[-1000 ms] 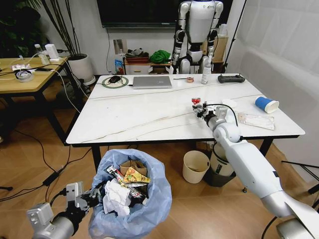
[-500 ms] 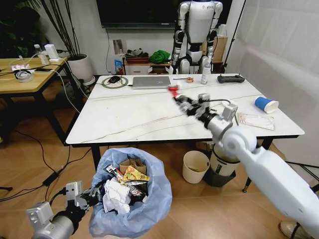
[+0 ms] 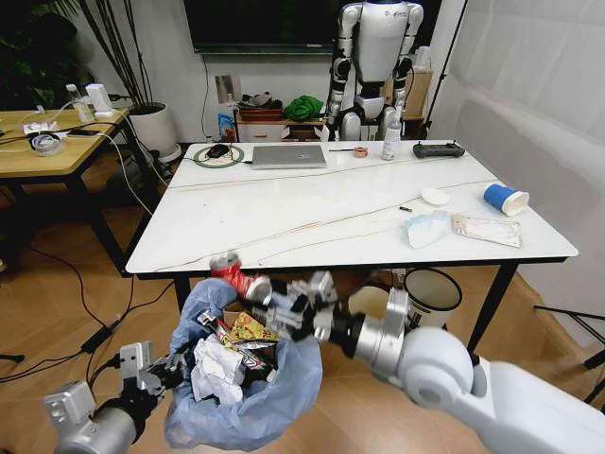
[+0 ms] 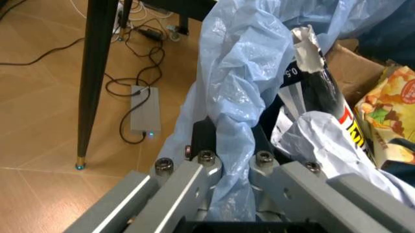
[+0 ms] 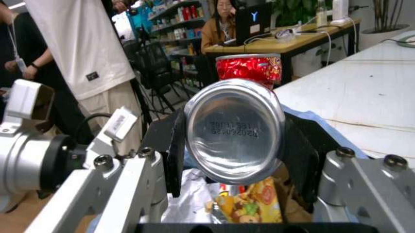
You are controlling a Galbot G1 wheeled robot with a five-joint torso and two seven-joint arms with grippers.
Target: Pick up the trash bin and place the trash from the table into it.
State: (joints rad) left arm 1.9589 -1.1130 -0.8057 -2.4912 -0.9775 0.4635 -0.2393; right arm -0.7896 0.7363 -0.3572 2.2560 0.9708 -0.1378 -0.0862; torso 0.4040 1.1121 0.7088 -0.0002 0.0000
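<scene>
The trash bin (image 3: pixel 248 397), lined with a crinkled light-blue bag (image 4: pixel 240 73), hangs below the front edge of the table (image 3: pixel 284 222). My left gripper (image 3: pixel 159 371) is shut on the bag's rim, its fingers (image 4: pixel 202 138) pinching the plastic. The bin holds cardboard, white paper and wrappers. A red can (image 3: pixel 234 276) hangs just over the bin's far rim, with my right gripper (image 3: pixel 255 291) shut on it; its silver bottom (image 5: pixel 234 131) faces the right wrist camera. On the table's right end lie a blue paper cup (image 3: pixel 502 198), a white lid (image 3: pixel 435 196), a light-blue mask (image 3: pixel 424 228) and a clear wrapper (image 3: pixel 486 230).
A cream bin with a black rim (image 3: pixel 431 289) stands under the table's right side. A laptop (image 3: pixel 288 156), a cable coil (image 3: pixel 219 154), a bottle (image 3: pixel 390 140) and a controller (image 3: pixel 439 148) sit at the table's far edge. A wooden table (image 3: pixel 52 142) stands at the left.
My right gripper has carried the red can from the table's right side leftward, then past the front edge to above the bin. The left gripper kept its hold on the bag.
</scene>
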